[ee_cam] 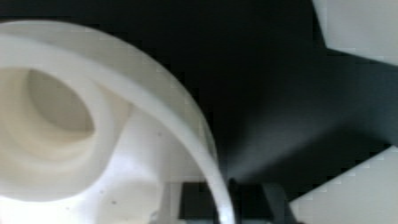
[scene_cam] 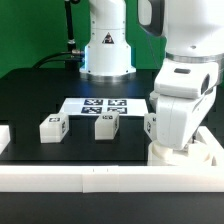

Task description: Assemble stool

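Right under my wrist sits the thick round white plastic disc seat (ee_cam: 125, 80); its thin rim runs between my dark fingers (ee_cam: 192, 200), so my two-finger gripper (ee_cam: 222, 198) is clenched on it. Left of my gripper in the exterior view stand three short blocky white tagged legs (scene_cam: 107, 123), the nearest leg (scene_cam: 150, 125) just beside me.

A short blocky white plastic leg (scene_cam: 52, 127) is sitting before the thin flat white marker board (scene_cam: 100, 106), toward the exterior view's left, a second leg (scene_cam: 107, 123) directly before it, and a third leg (scene_cam: 150, 126) toward the right.
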`<state>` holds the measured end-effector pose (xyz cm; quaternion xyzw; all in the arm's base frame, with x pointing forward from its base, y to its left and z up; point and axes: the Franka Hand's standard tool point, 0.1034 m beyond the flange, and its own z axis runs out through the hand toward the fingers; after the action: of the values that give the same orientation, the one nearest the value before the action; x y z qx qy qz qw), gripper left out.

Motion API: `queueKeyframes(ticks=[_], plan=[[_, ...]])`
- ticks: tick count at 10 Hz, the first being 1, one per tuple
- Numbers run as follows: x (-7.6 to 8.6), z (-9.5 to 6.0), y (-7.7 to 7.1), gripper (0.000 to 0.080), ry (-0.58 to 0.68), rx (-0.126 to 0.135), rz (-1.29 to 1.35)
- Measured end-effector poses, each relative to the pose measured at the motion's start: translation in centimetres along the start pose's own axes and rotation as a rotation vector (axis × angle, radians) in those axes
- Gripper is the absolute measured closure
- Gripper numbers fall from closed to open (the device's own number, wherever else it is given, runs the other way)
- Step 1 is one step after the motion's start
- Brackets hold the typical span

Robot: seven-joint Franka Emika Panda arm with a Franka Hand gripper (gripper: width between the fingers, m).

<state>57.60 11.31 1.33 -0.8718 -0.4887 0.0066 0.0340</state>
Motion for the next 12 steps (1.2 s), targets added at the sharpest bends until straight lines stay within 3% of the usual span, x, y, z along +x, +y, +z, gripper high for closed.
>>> queueKeyframes(ticks=[2, 3, 4, 5, 6, 7, 10, 12], plan=[[0.0, 0.0, 0.0, 0.0768, 0.000, 0.000, 0.002], [0.0, 0.0, 0.0, 0.0655, 0.000, 0.001, 0.002], [-0.1, 0.0, 0.0, 0.0655, -0.002, 0.002, -0.002], [-0.2, -0.4, 0.2, 0.0519, -0.003, 0.001, -0.006], [-0.4, -1.0, 0.4, 0.0330, -0.006, 0.000, -0.008], [-0.6, -1.6, 0.5, 0.0211, -0.009, 0.000, -0.007], [-1.3, -4.8, 0.7, 0.0153, -0.027, -0.005, 0.001], [-2.8, -6.0, 1.4, 0.0151, -0.034, -0.022, 0.019]])
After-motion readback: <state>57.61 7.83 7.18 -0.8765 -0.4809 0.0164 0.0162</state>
